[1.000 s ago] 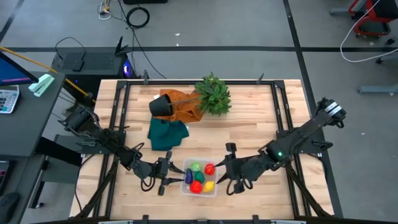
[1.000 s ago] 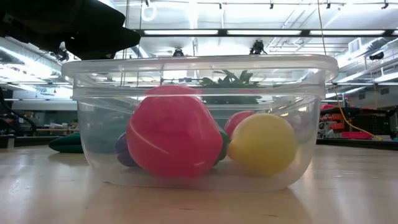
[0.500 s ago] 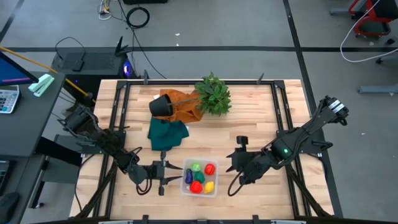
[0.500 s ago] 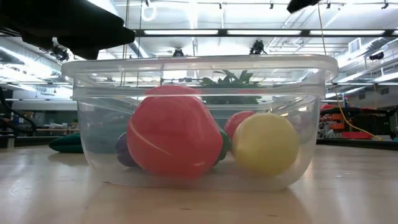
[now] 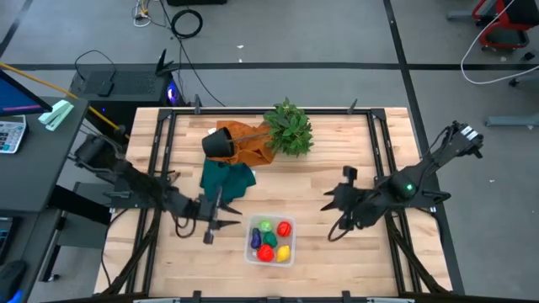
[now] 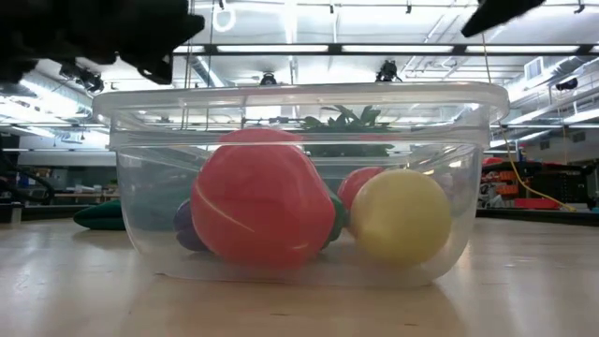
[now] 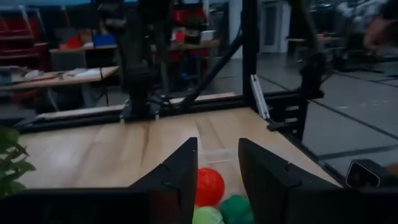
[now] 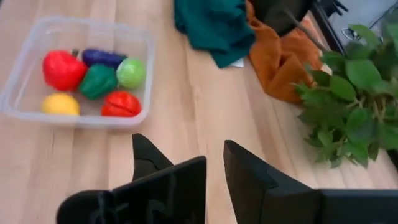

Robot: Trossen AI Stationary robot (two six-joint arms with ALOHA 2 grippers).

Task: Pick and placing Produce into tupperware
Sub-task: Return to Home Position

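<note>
Wooden desk [image 5: 337, 151]: tupperware [image 6: 299, 98] holds 6 produce [image 5: 270, 240] pieces. Left hand [image 7: 217, 149] and right hand [image 8: 185, 144] flank it, left part open, right shut, both empty. Risk: a low left-arm pullback could snag teal cloth [image 5: 226, 181].

even overhead light falls flat and bright on my surface [image 5: 337, 160] in the high view, and the shadows there are soft and faint. in the low view, ceiling light strips [image 6: 271, 49] shine toward the lens. my arms show black against them, and glare streaks the rim of the tupperware [image 6: 299, 94] and the big red produce [image 6: 253, 211]. the left wrist view is dim, my left end effector [image 7: 217, 149] nearly black. the right wrist view is bright, my right end effector [image 8: 185, 146] dark against pale wood.
</note>
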